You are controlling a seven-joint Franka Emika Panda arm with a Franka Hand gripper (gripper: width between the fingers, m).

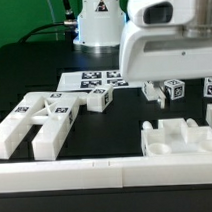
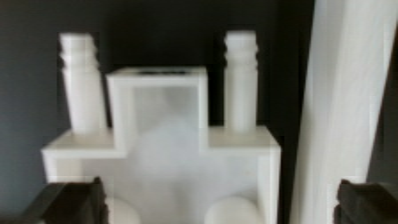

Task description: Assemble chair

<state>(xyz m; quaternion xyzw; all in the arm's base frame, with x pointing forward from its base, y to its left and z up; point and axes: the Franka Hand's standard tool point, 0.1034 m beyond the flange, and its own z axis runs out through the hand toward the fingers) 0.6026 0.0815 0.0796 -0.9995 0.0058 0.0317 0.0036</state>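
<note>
In the wrist view a chunky white chair piece [image 2: 169,140] with a raised middle block and two flat-lying pegs lies under my gripper [image 2: 217,205]. The gripper is open: its dark fingers [image 2: 68,205] stand wide apart at either side, and the piece's lower end lies between them, gripped by neither. In the exterior view the same piece [image 1: 181,139] rests on the dark table at the right, below the arm's white hand [image 1: 166,41]. A joined group of tagged white chair parts [image 1: 45,119] lies at the exterior view's left.
A long white bar [image 1: 97,174] runs along the front edge; in the wrist view another white bar [image 2: 338,100] lies beside the pegged piece. The marker board [image 1: 93,81] lies at the back. Small tagged cubes [image 1: 173,89] stand behind the piece.
</note>
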